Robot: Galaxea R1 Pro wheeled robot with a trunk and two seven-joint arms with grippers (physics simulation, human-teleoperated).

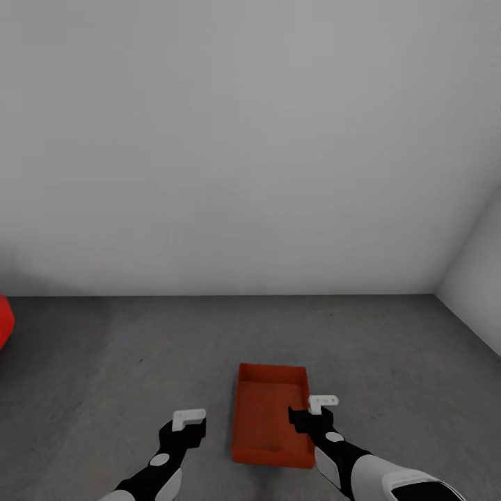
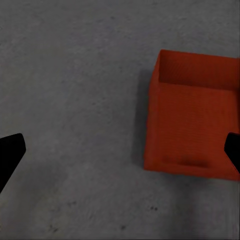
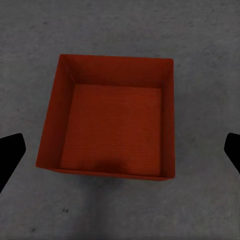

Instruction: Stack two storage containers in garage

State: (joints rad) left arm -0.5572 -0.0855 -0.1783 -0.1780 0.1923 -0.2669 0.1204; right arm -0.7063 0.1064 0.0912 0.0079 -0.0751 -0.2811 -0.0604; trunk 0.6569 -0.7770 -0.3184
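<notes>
One red-orange storage container [image 1: 271,414] stands open-top and empty on the dark grey garage floor [image 1: 104,362], close in front of me. The right wrist view looks straight down into the container [image 3: 112,122]. My right gripper [image 1: 311,417] hovers over its right wall, open, its fingertips [image 3: 10,155] spread wide and holding nothing. My left gripper [image 1: 184,428] hangs over bare floor to the container's left, also open and empty. In the left wrist view the container [image 2: 192,120] sits off to one side of the gripper [image 2: 120,155].
A plain white wall [image 1: 250,139] closes the floor a short way beyond the container. A second white wall [image 1: 480,271] meets it at the right corner. A red shape [image 1: 3,320], cut off by the frame, sits at the far left edge.
</notes>
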